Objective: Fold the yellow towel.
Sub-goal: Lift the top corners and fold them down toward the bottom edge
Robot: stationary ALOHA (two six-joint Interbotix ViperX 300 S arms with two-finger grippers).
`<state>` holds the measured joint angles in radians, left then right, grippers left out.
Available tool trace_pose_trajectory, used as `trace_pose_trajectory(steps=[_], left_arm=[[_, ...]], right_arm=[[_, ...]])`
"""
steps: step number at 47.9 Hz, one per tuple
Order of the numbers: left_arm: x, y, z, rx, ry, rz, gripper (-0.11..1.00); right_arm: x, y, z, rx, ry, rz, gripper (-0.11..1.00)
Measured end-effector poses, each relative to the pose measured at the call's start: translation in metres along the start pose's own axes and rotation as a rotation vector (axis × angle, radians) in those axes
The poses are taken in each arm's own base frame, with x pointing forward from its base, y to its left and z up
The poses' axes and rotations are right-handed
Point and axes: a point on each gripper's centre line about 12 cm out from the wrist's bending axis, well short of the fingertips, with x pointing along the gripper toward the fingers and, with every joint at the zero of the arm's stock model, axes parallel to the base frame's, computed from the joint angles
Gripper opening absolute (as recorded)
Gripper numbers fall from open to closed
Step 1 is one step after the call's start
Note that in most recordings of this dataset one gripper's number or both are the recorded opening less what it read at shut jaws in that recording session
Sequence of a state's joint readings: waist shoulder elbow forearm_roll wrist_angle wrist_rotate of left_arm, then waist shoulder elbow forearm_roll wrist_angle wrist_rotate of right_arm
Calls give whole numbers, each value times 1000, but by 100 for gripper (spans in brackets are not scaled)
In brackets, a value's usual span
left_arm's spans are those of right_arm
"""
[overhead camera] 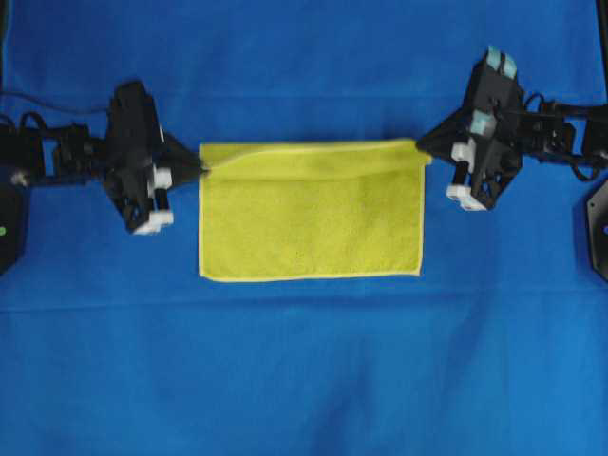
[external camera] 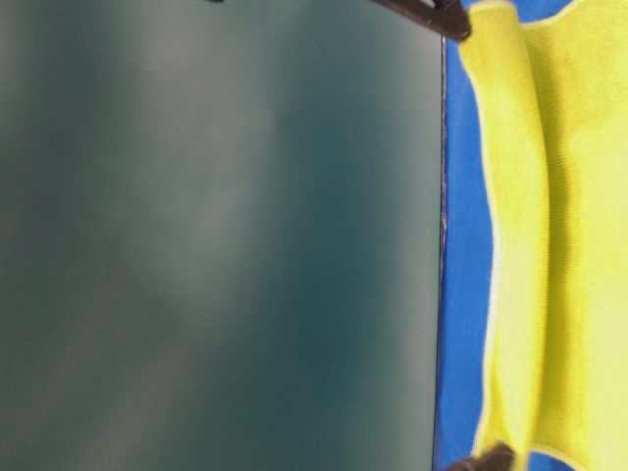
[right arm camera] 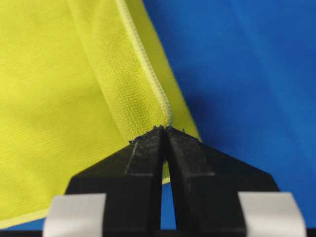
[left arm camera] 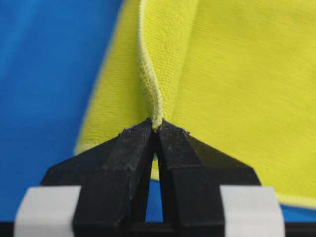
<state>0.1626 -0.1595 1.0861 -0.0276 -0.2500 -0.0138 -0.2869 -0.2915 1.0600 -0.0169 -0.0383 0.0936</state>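
Note:
The yellow towel (overhead camera: 311, 214) lies on the blue sheet in the middle of the overhead view, with its far strip turned over toward the near side. My left gripper (overhead camera: 202, 170) is shut on the towel's far left corner, and the left wrist view shows the pale hem (left arm camera: 154, 106) pinched between the black fingertips. At the far right corner my right gripper (overhead camera: 421, 144) is shut on the towel (right arm camera: 59, 98) too, the hem (right arm camera: 165, 111) caught at its tips. Both held corners stand slightly lifted off the cloth below.
The blue sheet (overhead camera: 304, 370) covers the whole table. Both black arms reach in from the left (overhead camera: 57, 157) and right (overhead camera: 560, 133) edges. In the table-level view a blurred dark green surface (external camera: 216, 235) fills the left, beside the towel (external camera: 559, 245).

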Motion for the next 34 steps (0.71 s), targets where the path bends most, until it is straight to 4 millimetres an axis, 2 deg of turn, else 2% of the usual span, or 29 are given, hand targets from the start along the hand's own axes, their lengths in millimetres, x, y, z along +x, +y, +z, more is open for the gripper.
trace_pose_trajectory(steps=[12,26,34], left_arm=[[-2,-32,-8,12,49,-87,1],[2,-50,-19,23,91,-132,1],[4,-58,-19,32,91,-150,1]], right_arm=[[-2,26,-8,12,39,69,3],[1,41,-18,43,93,100,3],[4,48,-29,35,134,112,3]])
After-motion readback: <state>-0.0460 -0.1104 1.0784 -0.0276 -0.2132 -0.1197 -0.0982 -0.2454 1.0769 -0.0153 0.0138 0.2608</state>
